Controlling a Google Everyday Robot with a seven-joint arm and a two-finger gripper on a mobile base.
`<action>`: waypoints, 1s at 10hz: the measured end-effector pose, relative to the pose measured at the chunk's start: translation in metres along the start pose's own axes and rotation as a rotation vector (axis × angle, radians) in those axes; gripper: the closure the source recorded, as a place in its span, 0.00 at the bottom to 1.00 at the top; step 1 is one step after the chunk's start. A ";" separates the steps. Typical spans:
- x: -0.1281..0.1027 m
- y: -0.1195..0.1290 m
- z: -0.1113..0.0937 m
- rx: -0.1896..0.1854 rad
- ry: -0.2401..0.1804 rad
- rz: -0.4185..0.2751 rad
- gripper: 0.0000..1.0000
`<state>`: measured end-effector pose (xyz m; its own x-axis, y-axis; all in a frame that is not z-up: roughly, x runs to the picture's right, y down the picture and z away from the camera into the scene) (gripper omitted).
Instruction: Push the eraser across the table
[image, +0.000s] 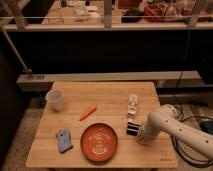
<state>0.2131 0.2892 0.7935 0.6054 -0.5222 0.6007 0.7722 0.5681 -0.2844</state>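
— Where does your arm stand?

— Your white arm reaches in over the right side of the table, as the camera sees it. The elbow is humped up above the near right corner. The forearm bends down and leftward toward the planks.

— And the gripper?

— The gripper is at the low end of that forearm, close to the table top and just beside the eraser. You cannot tell from this view how wide its grip is set, or whether it touches the block.

— Where is the eraser, exactly?

— It lies flat on the table between the orange plate and your gripper, near the plate's right rim. The whitish upright item stands just behind it.

— Anything else on the planks?

— A carrot lies mid-table. A pale cup stands far left, and a blue rectangular object lies left of the plate.
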 end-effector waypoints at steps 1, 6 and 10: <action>0.000 0.000 0.000 0.000 0.000 -0.001 0.98; 0.002 -0.001 0.000 -0.001 0.004 -0.019 0.98; 0.005 -0.002 0.001 -0.002 0.007 -0.035 0.98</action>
<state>0.2149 0.2859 0.7975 0.5796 -0.5459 0.6051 0.7932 0.5482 -0.2652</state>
